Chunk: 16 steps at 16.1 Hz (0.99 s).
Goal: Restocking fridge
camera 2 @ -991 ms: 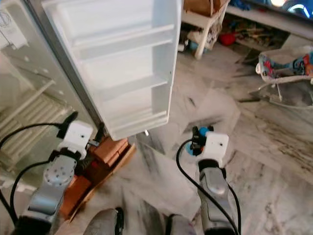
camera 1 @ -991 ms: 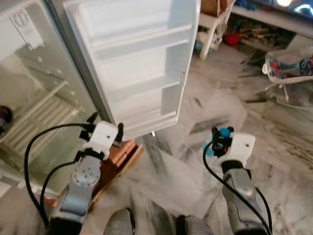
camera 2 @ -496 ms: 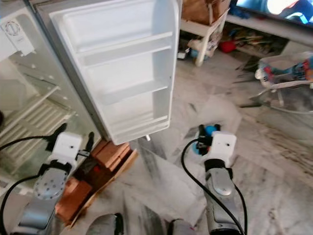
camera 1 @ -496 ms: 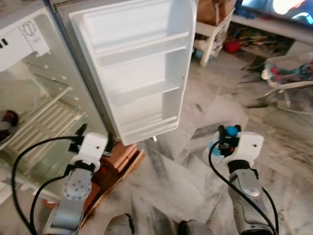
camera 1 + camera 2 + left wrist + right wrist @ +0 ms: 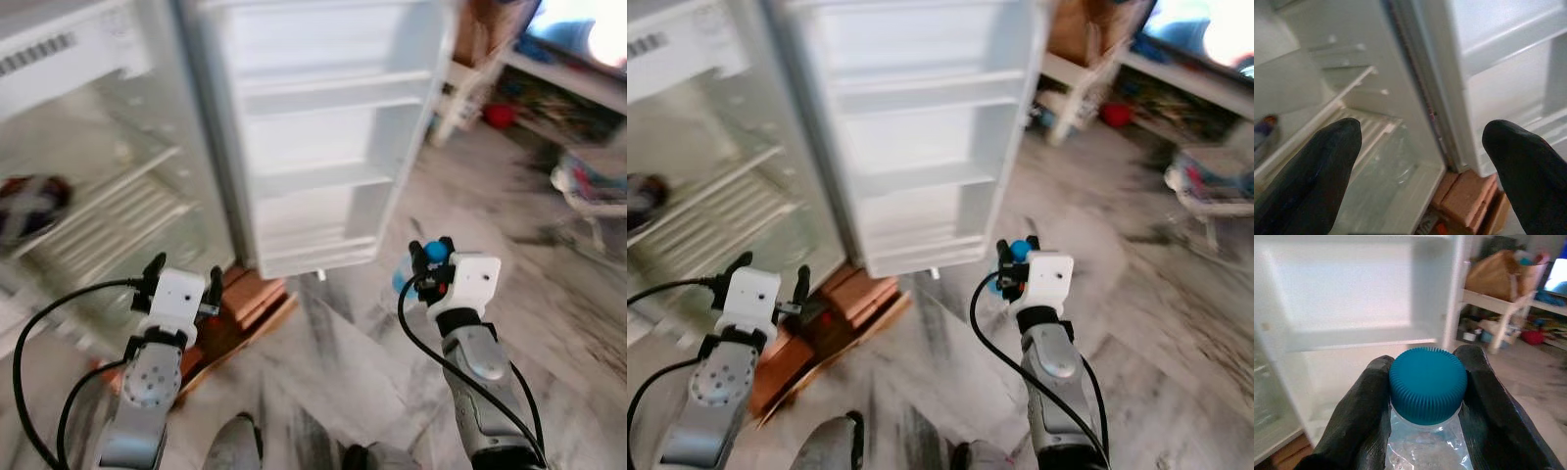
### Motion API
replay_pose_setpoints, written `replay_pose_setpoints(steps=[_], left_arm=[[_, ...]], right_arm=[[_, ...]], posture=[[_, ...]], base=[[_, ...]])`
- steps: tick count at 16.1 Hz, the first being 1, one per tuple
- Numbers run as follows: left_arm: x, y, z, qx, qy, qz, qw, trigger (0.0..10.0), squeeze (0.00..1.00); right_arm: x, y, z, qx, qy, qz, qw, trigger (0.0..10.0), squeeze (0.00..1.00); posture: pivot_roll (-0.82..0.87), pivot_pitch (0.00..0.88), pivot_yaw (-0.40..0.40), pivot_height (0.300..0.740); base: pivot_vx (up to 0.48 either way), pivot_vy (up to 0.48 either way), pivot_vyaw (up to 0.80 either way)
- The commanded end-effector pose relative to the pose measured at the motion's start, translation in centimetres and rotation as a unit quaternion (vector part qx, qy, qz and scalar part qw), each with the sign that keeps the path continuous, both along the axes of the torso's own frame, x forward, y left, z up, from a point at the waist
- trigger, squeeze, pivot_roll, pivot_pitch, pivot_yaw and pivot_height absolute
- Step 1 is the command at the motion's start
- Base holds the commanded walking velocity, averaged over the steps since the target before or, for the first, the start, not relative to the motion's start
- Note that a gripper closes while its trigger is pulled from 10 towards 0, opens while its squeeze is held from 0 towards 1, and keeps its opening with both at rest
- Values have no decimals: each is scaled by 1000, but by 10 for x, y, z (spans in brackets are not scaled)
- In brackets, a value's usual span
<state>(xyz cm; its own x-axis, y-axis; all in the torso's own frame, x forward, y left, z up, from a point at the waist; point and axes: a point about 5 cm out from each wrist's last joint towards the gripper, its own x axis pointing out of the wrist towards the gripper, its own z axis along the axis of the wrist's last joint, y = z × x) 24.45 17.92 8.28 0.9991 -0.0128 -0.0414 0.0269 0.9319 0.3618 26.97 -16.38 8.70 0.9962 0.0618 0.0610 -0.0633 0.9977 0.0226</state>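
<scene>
Right wrist view shows my right claw (image 5: pixel 1425 396) clamped on the neck of a clear bottle (image 5: pixel 1426 450), both fingers (image 5: pixel 1359 416) pressed against its blue cap (image 5: pixel 1427 384). I hold it above the marble floor (image 5: pixel 333 362), facing the open fridge door (image 5: pixel 323 137) and its bare shelves. My left claw (image 5: pixel 1420 161) hangs spread wide and holding nothing, before the fridge (image 5: pixel 88 196), above brown boxes (image 5: pixel 245 304).

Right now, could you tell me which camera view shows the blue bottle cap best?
The right wrist view: the blue cap sits large and sharp between the right tool's fingers. Both eye views show it only as a small blurred blue spot.
</scene>
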Motion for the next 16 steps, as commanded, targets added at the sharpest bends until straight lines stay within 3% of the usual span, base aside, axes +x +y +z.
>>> replay_pose_setpoints(steps=[1, 10, 14, 16], left_arm=[[-1, -4, -4, -4, 11, -8, 1000, 10000, 0], [4, -7, -7, -10, 18, -9, 1000, 10000, 0], [2, -9, -6, -18, 19, -3, 1000, 10000, 0], [-8, -9, -4, -28, 18, 7, 999, 10000, 0]], right_arm=[[-1, -3, 5, -2, -10, -3, 1000, 10000, 0], [2, -2, 9, -9, -11, 12, 1000, 10000, 0], [1, -4, 12, -10, -16, 8, 1000, 10000, 0], [-10, -10, 11, -5, -12, -11, 1000, 10000, 0]], posture=[[104, 138, -68, 740], [98, 140, -71, 740], [95, 151, -72, 740], [94, 154, -71, 740]], base=[[0, -270, 744], [258, -333, 616], [272, -348, 648], [0, -163, 0]])
